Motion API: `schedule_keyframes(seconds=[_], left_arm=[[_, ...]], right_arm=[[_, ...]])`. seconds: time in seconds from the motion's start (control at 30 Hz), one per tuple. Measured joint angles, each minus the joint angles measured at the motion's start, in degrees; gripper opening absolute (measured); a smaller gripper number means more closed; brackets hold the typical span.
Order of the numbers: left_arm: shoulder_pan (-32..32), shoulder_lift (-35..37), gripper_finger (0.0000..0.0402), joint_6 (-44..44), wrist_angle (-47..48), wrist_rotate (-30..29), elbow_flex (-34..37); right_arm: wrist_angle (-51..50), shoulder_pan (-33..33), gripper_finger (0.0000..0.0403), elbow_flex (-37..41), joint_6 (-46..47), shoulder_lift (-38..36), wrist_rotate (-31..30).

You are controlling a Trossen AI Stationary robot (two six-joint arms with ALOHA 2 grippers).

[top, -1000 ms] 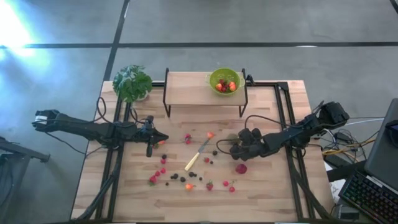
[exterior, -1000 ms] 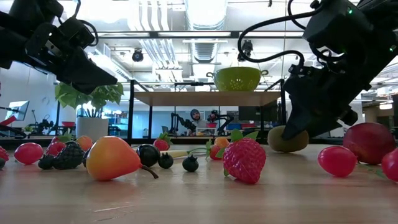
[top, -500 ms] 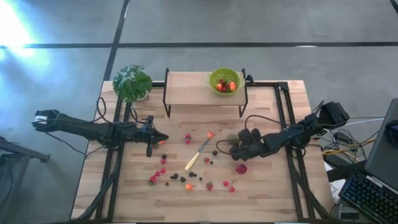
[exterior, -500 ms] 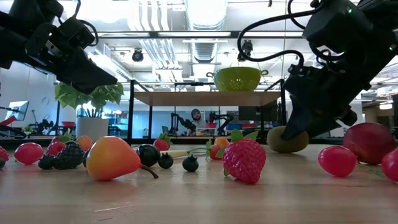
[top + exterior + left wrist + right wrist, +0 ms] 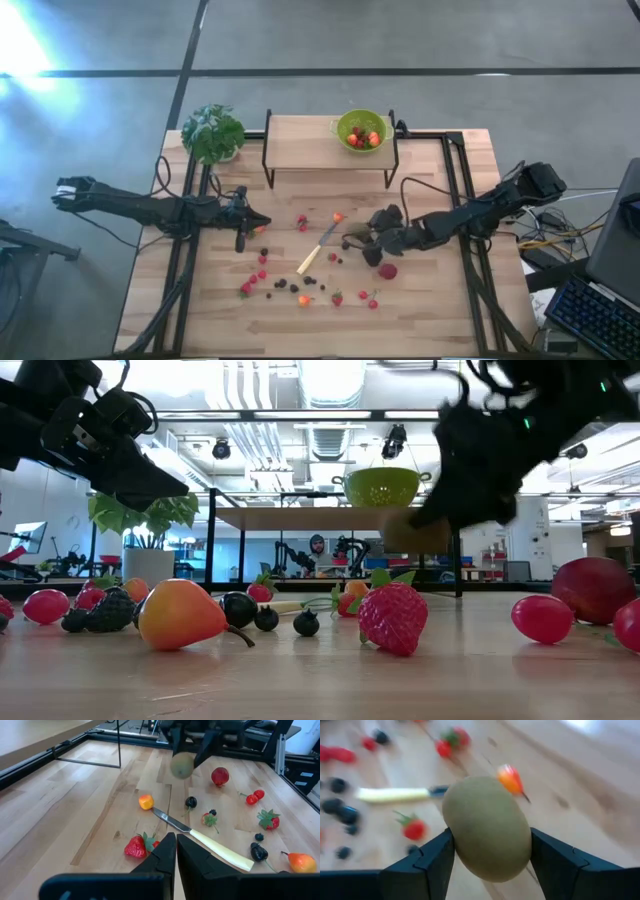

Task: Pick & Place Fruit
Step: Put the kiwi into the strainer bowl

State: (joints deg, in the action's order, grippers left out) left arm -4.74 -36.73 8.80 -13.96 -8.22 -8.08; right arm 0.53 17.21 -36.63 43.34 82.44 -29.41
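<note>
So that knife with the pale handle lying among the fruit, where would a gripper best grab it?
Probably by the pale handle of the knife, coming straight down from above with the fingers across its width. It lies flat on the table, the handle is its thickest part, and the wood either side of the handle looks mostly bare. The thin blade sits closer to an orange fruit.

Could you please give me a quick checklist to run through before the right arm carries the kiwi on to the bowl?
1. Kiwi held between both fingers of the right pincer: ok.
2. Kiwi lifted off the table: ok, the low view shows it in the air.
3. Green bowl upright on the shelf, with room among its fruit: ok.
4. Left pincer shut, empty, away from the path: ok.
5. Knife lying flat, untouched: ok.
6. Grip firm enough for the carry: cannot tell.
</note>
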Motion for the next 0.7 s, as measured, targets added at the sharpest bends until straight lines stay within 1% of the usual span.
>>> schedule_keyframes(seconds=[0.2,0.4,0.53,0.7], left_arm=[[-0.01,0.0,0.002,0.02,0.15,0.01,0.0],[0.01,0.0,0.002,0.0,0.28,0.01,0.0],[-0.01,0.0,0.002,0.02,0.37,0.01,0.0],[-0.01,0.0,0.002,0.02,0.39,0.0,0.0]], right_arm=[[-3.96,-0.82,0.0223,-7.01,-10.02,-6.13,-0.08],[-8.25,-5.4,0.0234,-13.23,-15.44,-12.09,-0.5],[-11.69,-9.47,0.0235,-16.8,-18.14,-13.38,-0.5],[-20.02,-13.81,0.0226,-21.99,-19.05,-13.24,-0.33]])
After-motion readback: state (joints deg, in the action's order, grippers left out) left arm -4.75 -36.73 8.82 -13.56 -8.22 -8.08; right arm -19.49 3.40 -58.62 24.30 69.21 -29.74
